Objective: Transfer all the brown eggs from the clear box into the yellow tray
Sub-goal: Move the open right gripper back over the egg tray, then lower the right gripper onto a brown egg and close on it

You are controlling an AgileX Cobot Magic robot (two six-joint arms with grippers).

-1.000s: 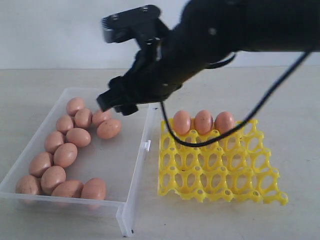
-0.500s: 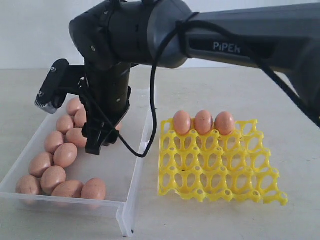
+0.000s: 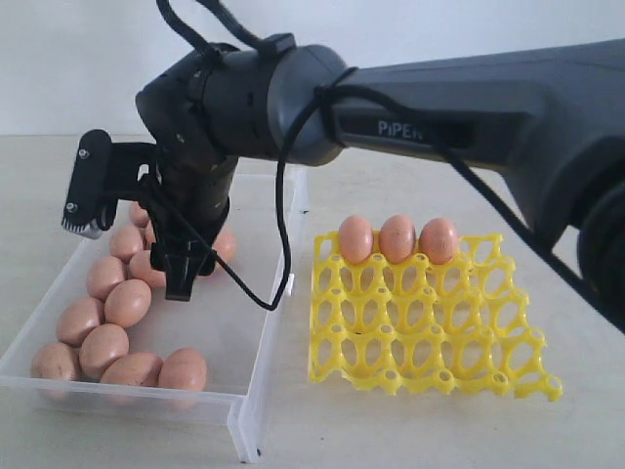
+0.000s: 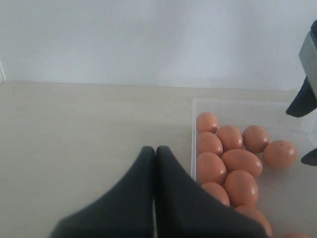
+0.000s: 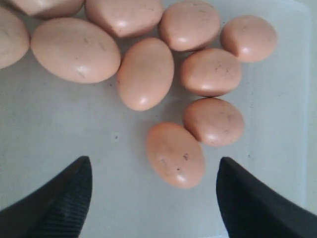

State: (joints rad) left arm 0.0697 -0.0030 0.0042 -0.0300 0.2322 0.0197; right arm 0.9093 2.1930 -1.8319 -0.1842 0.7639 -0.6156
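Several brown eggs (image 3: 127, 301) lie along the left side of the clear box (image 3: 256, 342). Three more eggs (image 3: 397, 236) sit in the back row of the yellow tray (image 3: 430, 332). My right gripper (image 3: 186, 278) reaches across the middle and points down into the box, open and holding nothing. In the right wrist view the right gripper (image 5: 154, 159) has a speckled egg (image 5: 175, 154) just ahead between its fingers (image 5: 74, 188), neither touching it. My left gripper (image 4: 155, 148) is shut and empty over the bare table beside the box (image 4: 193, 148).
A black cable (image 3: 278, 283) loops down from the right arm over the box's right wall. The box's clip tab (image 3: 289, 283) faces the tray. The speckled egg rests against another egg (image 5: 214, 121). A white wall stands behind the beige table (image 3: 547, 195).
The right arm swung leftward and turned its gripper down into the box, then sank slightly. Its jaws stayed open. The eggs have not moved.
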